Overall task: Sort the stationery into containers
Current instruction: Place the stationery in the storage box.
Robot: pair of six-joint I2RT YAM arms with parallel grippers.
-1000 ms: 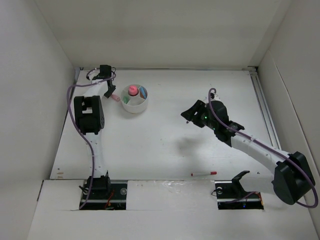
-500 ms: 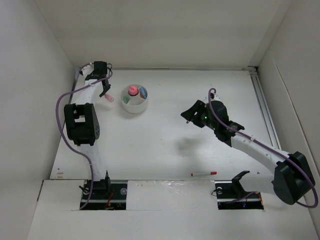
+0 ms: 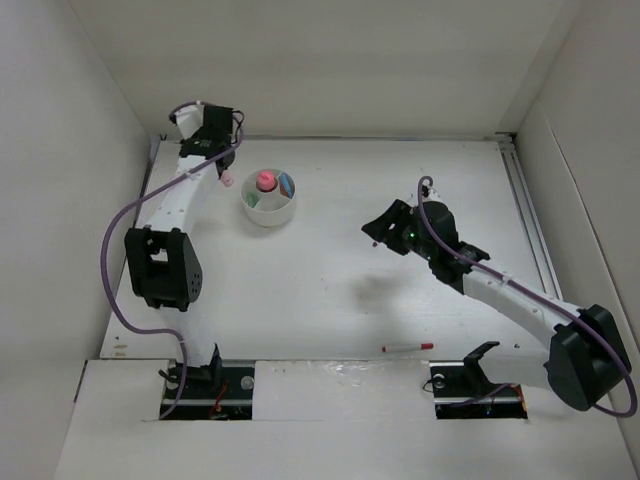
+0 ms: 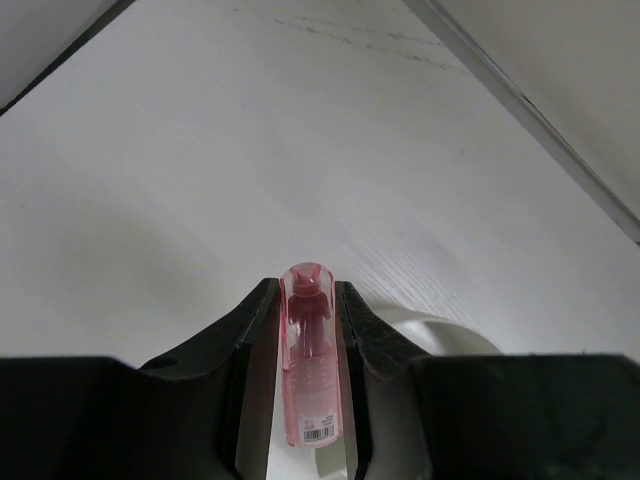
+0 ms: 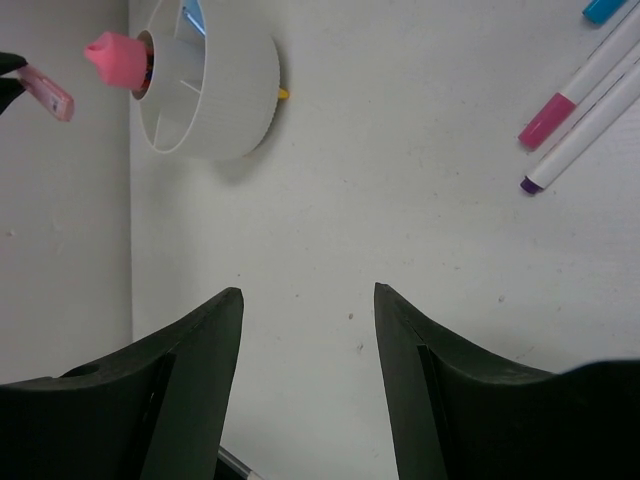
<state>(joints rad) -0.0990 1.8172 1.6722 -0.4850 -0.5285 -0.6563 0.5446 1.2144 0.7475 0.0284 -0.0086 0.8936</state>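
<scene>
**L gripper clamps a clear pink tube beside the divided cup; R gripper open over mid-table**

Edges & room: the white table [image 3: 320, 300] is boxed in by white walls on the L, far & R sides. A metal rail [image 3: 528, 215] runs along the R edge. The L arm reaches into the far-L corner, w/ walls close on two sides. The R gripper [image 3: 375, 232] hangs over mid-table, well apart from every wall & from the cup.

Count:
- 1 round white divided cup [image 3: 270, 210], far L of centre.
- In the cup's far half: 1 pink cylinder [image 3: 265, 181] & 1 blue item [image 3: 287, 183].
- 1 red-capped pen [image 3: 408, 347] near the front edge, closer to the R arm's base.
- In the R wrist view, 3 markers side by side at upper R: pink-capped marker [image 5: 545, 120], purple-tipped marker [image 5: 530, 183] & blue-capped marker [image 5: 603, 10].
- 1 small yellow bit [image 5: 283, 94] against the cup's outer wall.

Fingers:
- L gripper [image 4: 309, 300] is closed on 1 clear pink tube [image 4: 311, 385]. The tube lies lengthwise btwn the fingers [image 4: 250, 330], w/ its rounded end just past the tips. It sits just beside the cup's L side, not touching it.
- R gripper fingers [image 5: 200, 390] are spread apart, w/ table showing btwn them.
</scene>
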